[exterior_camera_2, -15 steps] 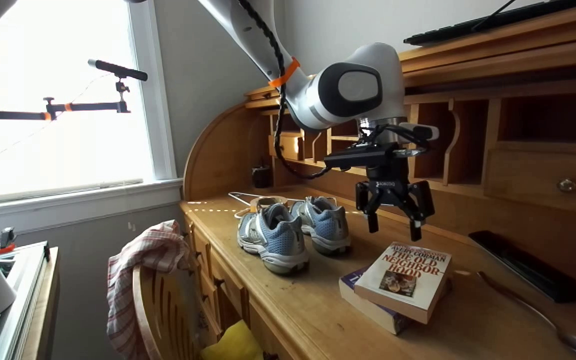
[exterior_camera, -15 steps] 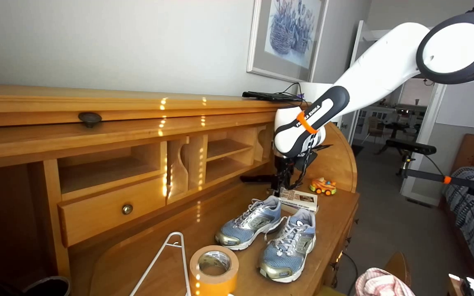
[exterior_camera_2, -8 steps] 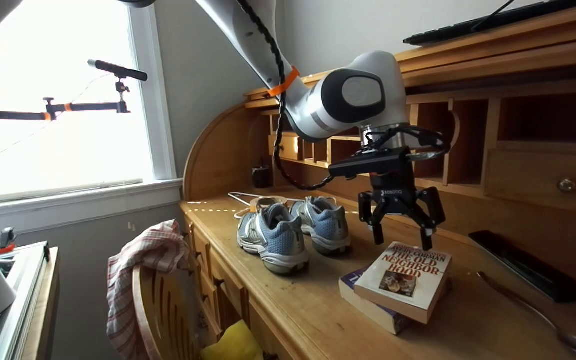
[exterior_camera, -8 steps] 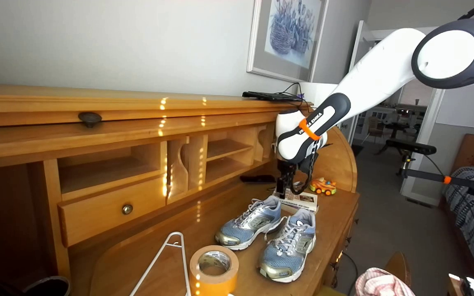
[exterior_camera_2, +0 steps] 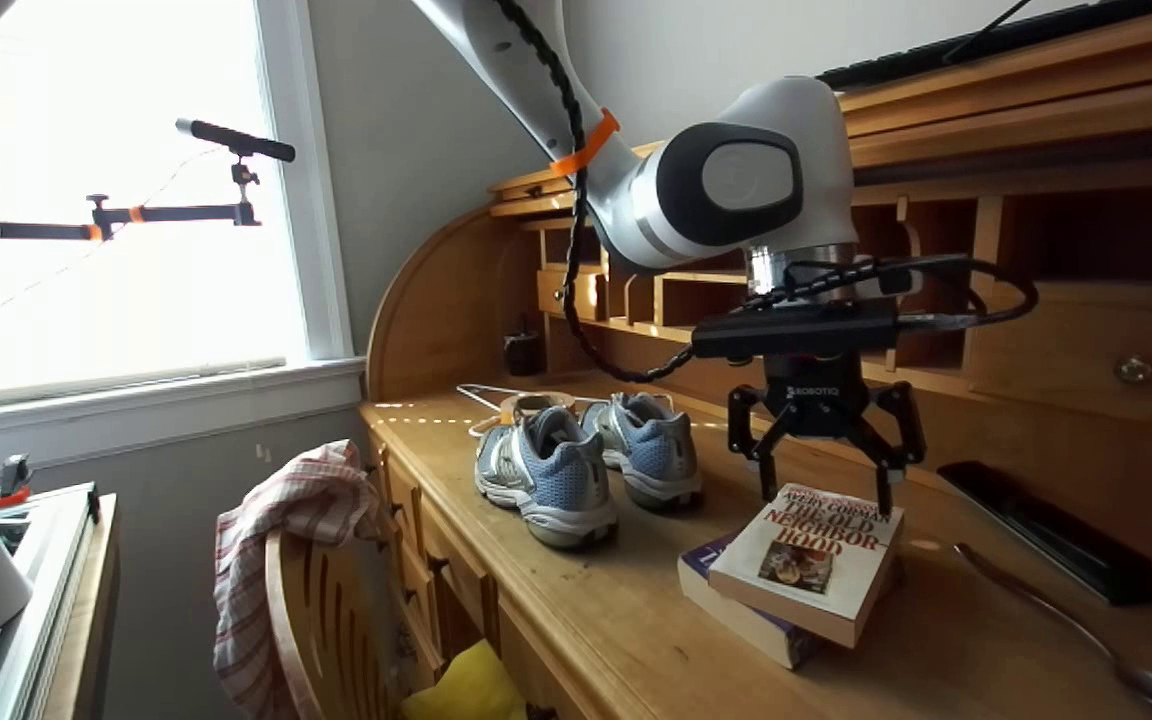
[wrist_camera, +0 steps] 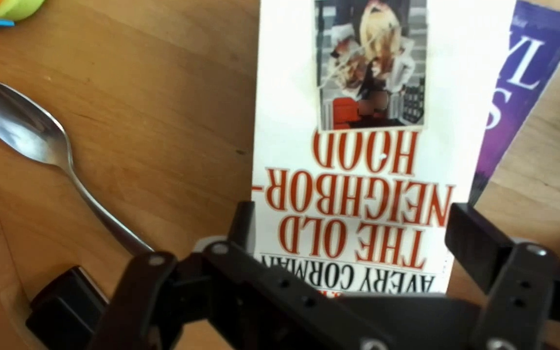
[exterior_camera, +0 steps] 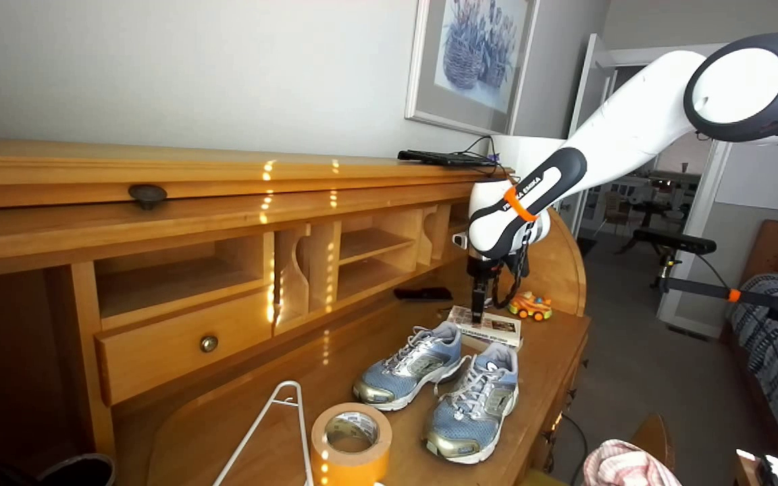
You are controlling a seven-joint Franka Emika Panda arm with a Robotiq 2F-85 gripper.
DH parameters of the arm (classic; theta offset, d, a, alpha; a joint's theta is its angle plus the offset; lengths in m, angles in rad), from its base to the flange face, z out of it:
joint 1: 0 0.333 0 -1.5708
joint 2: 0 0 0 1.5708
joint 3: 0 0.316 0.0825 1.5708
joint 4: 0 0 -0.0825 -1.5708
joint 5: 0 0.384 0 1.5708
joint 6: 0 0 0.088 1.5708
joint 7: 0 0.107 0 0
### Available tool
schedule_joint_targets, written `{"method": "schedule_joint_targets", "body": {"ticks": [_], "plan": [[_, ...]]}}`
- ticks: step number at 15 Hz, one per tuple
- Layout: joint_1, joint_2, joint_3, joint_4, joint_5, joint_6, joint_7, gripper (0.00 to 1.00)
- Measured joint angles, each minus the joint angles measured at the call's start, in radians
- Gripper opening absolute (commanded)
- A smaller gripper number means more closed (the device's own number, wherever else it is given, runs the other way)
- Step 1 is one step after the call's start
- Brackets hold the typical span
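Dk. cup (exterior_camera_2: 523, 356) stood at the far end of the desk (exterior_camera_2: 626, 595) in an exterior view, contents too small to make out. White paperback (wrist_camera: 365, 150) lay atop a purple bk. (wrist_camera: 523, 87) on the desk; jaws stood wide apart, its author-name end showing betw. them in wrist view, contact unclear. Spoon (wrist_camera: 22, 121) lay off to one side.
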Motion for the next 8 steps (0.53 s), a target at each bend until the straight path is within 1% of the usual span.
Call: {"method": "schedule_joint_targets", "body": {"ticks": [3, 5, 8], "plan": [[-0.062, 0.002, 0.050, 0.001, 0.066, 0.000, -0.137, 1.00], [-0.092, 0.005, 0.073, 0.002, 0.115, 0.000, -0.213, 1.00], [-0.116, 0.012, 0.083, 0.007, 0.172, 0.000, -0.275, 1.00]]}}
